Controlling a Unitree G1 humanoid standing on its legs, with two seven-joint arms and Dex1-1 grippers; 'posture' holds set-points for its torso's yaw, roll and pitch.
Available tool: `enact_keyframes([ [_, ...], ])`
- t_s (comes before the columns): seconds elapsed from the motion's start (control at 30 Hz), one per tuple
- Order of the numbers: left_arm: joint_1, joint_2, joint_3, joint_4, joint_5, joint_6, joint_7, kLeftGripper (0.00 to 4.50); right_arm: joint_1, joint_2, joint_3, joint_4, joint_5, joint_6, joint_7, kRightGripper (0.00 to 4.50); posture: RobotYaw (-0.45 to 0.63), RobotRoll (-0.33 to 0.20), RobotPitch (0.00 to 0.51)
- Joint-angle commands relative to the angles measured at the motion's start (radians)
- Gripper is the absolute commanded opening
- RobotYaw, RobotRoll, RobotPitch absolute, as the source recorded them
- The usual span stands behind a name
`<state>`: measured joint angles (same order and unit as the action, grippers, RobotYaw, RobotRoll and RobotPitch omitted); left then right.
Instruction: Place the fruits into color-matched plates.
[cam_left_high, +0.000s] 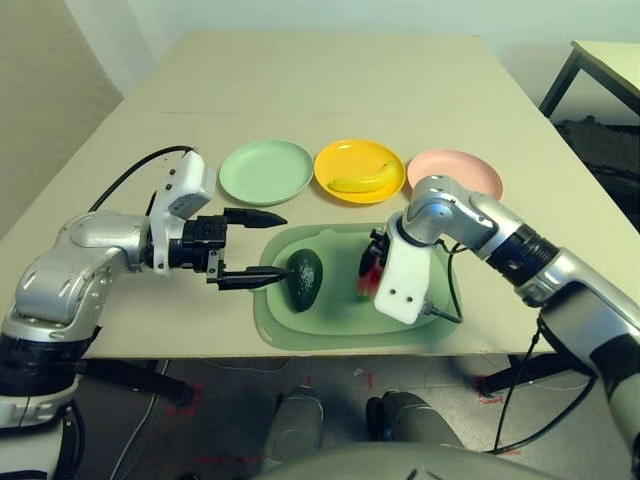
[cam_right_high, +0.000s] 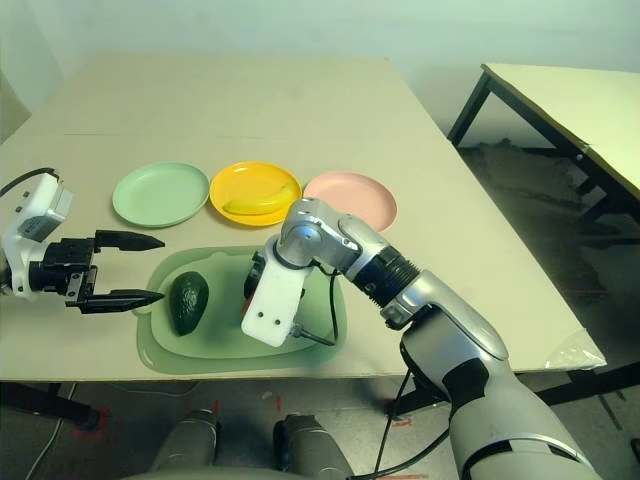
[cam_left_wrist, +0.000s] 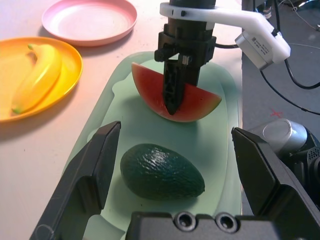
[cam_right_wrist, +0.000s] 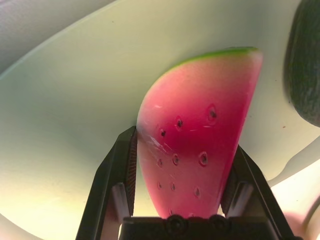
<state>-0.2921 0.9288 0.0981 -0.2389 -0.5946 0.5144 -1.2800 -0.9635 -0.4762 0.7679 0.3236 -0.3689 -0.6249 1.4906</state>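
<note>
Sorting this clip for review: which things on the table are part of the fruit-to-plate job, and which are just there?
Part of the job:
- watermelon wedge, between the right gripper's fingers
- avocado
- banana, in the yellow plate
- mint green plate
- pale pink plate
- left gripper, open

Just there:
- green cutting mat under the avocado and the wedge
- second table

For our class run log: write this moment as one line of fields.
right pincer: shut on watermelon wedge, on mat | left pincer: open beside avocado | banana: in yellow plate
</note>
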Motion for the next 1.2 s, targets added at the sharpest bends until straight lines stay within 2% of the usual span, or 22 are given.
enact_keyframes([
  [0.03,-0.012,-0.003,-0.013,0.008,0.007,-0.008,-0.002,4.50,-0.039,-0.014,-0.035,0.017,0.029,0.016,0.005,2.21,0.10,0.000,0.096],
  [0.23,-0.022,-0.013,-0.004,0.029,0.012,0.022,0.055,4.50,-0.212,-0.030,-0.112,0.243,0.007,-0.011,-0.080,2.21,0.09,0.000,0.095],
  [0.37,-0.030,-0.015,-0.016,0.032,0.016,0.033,0.075,4.50,-0.324,-0.056,-0.112,0.501,-0.074,-0.103,-0.188,2.21,0.09,0.000,0.099],
  [0.5,-0.032,-0.018,-0.021,0.033,0.018,0.034,0.080,4.50,-0.386,-0.069,-0.095,0.707,-0.165,-0.163,-0.296,2.21,0.08,0.000,0.100],
  [0.63,-0.026,-0.020,-0.024,0.025,0.020,0.035,0.084,4.50,-0.384,-0.064,-0.060,0.850,-0.275,-0.164,-0.449,2.21,0.09,0.000,0.100],
  [0.8,-0.001,-0.011,-0.016,0.004,0.017,0.041,0.082,4.50,-0.379,-0.047,-0.034,0.939,-0.359,-0.120,-0.587,2.21,0.10,0.000,0.104],
  [1.2,0.027,0.013,-0.007,-0.017,0.024,0.030,0.076,4.50,-0.357,-0.026,0.009,0.994,-0.467,-0.098,-0.714,2.21,0.11,0.000,0.116],
])
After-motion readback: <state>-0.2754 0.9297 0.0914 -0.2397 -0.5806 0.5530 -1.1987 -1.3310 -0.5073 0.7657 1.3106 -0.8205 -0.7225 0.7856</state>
